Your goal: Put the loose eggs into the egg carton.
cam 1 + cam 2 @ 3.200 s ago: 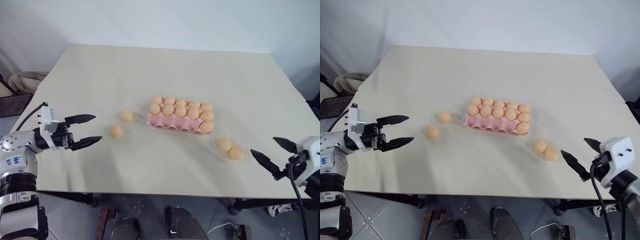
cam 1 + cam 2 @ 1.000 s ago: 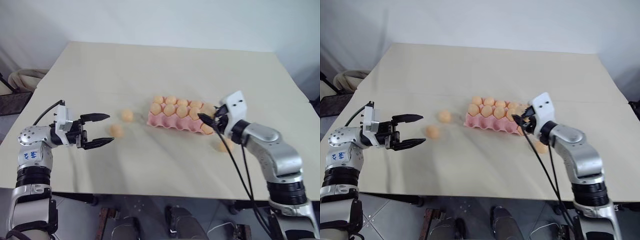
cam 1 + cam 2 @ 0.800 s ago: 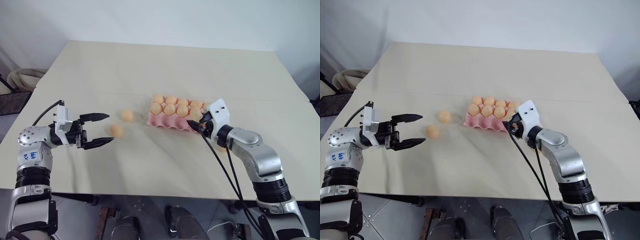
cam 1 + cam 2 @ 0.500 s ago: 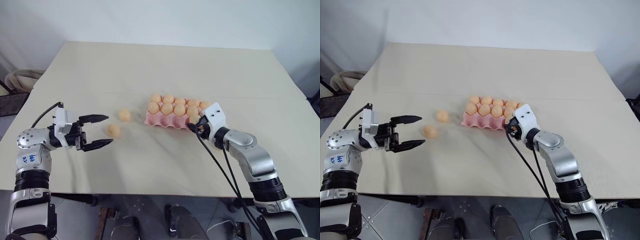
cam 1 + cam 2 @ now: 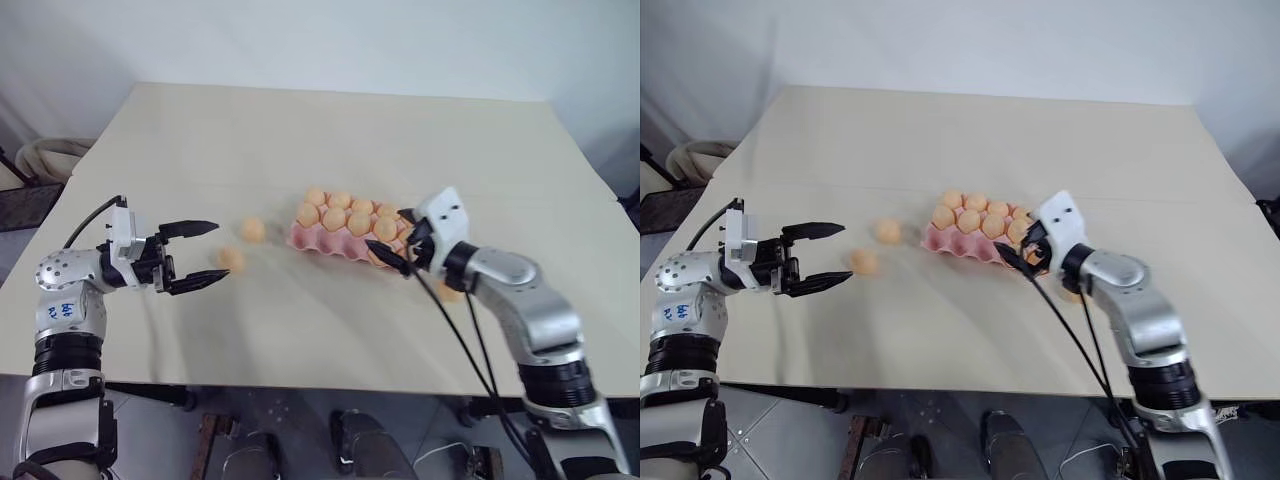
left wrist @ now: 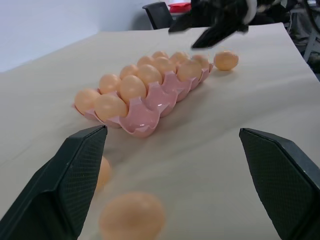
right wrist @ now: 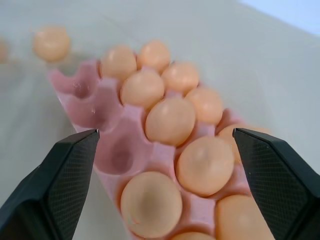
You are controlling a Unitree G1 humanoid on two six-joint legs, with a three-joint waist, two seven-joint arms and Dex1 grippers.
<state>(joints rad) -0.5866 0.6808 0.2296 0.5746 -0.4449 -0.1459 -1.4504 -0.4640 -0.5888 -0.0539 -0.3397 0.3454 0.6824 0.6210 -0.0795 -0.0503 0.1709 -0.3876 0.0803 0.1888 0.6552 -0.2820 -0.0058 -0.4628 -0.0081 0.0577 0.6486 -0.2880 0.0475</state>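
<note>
beige table [image 5: 300, 130] | egg carton [image 5: 330, 240] long axis left-right | left pincer [image 5: 196, 256], right pincer [image 5: 398, 243] both agape, empty

Shiny pink moulded egg carton [image 7: 112, 130] – smooth, faintly shiny eggs [image 7: 170, 121] – on a matt beige table [image 5: 300, 140].

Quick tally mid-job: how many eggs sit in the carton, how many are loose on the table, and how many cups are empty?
Eggs in the egg carton: 12
Loose eggs: 3
Empty cups: 3
Total eggs: 15
</note>
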